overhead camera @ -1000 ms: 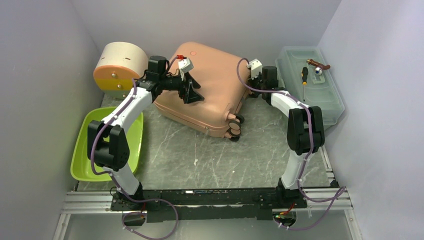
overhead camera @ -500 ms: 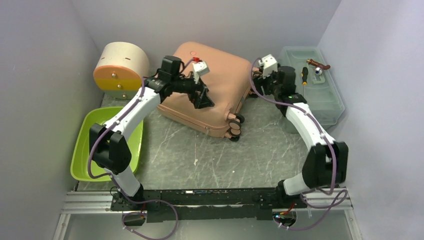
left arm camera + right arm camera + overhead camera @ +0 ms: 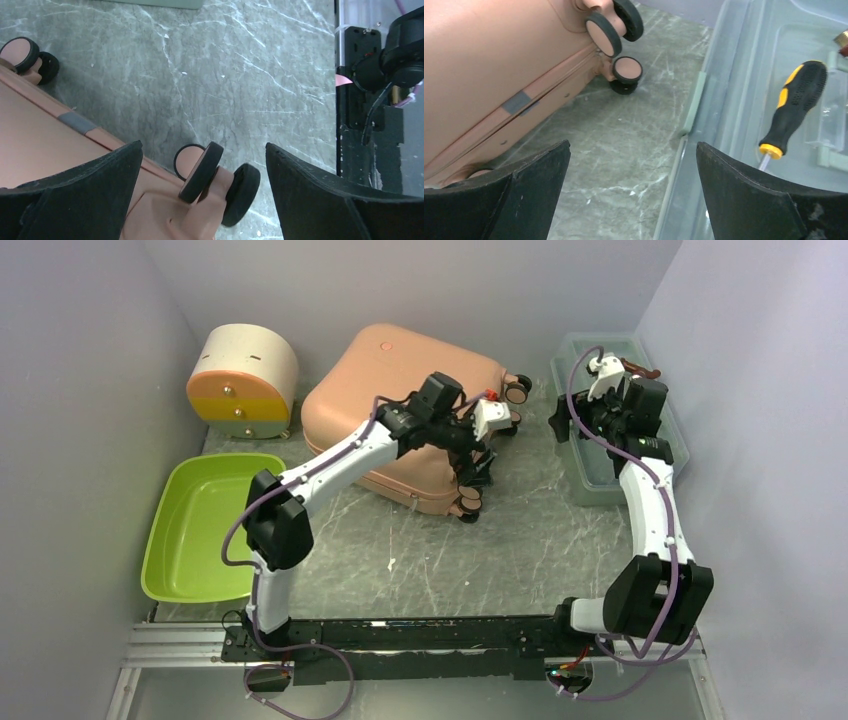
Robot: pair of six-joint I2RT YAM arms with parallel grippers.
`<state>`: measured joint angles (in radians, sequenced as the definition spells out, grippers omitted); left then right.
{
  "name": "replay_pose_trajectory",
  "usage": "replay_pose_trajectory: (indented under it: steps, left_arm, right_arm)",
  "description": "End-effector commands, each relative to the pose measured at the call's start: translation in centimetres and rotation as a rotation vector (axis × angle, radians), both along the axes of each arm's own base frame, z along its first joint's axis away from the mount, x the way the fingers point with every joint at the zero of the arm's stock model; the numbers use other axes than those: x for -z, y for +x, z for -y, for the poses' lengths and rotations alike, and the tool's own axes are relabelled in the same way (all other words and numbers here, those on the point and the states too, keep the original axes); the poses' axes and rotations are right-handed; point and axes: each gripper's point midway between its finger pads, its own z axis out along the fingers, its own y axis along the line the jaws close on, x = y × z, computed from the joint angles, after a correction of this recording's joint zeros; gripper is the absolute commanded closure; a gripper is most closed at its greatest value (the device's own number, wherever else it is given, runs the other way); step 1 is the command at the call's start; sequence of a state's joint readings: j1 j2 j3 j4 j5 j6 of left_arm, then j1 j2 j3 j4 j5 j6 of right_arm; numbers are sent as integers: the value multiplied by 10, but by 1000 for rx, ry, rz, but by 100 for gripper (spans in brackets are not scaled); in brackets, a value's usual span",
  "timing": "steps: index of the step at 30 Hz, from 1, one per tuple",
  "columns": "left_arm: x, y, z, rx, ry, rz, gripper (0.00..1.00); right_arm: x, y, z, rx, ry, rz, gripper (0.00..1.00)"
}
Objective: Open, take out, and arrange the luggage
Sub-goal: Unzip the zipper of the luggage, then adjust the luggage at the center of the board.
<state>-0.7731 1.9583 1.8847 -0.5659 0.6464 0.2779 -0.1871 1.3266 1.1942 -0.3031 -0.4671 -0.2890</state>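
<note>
It looked like a robotics lab's test cell: a left arm [image 3: 330, 455] and a right arm [image 3: 655, 510] were bolted to an aluminium rail [image 3: 180, 645] at the edge of a grey marbled counter [image 3: 420, 550], boxed in by bare pale walls [image 3: 80, 360]. Purple cables [image 3: 570, 390] looped along them. The luggage [image 3: 400, 370] sat among mismatched props, a green tray [image 3: 200, 530] and a plastic toolbox [image 3: 600, 485].

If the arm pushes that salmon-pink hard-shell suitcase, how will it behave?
The salmon-pink hard-shell suitcase looks rigid, so probably shifts whole. It lies flat, small dark wheels sticking out sideways, so it likely slides, not rolls.
</note>
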Motion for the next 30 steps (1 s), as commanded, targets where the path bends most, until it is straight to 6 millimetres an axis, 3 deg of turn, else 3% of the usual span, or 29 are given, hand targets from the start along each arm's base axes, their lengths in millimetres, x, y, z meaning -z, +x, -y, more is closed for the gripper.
replay_pose_trajectory:
  steps: [1, 4, 9, 16, 20, 30]
  left_arm:
    - [33, 9, -10, -78, 151, 9, 0]
    - [39, -9, -19, -15, 181, -14, 3]
    - [47, -55, -46, 157, 244, -72, 8]
    - [65, -105, -87, 300, 365, -217, 18]
    - [69, -121, -101, 330, 383, -250, 22]
    - [54, -151, -138, 402, 453, -307, 27]
  right_arm:
    - [-6, -11, -20, -124, 115, -12, 0]
    - [1, -11, -25, -147, 149, -27, 0]
    - [9, -8, -27, -159, 167, -45, 0]
    - [2, -21, -39, -274, 112, 27, 0]
    - [-6, -32, -45, -322, 70, 124, 0]
    - [20, -41, -55, -468, 55, 63, 0]
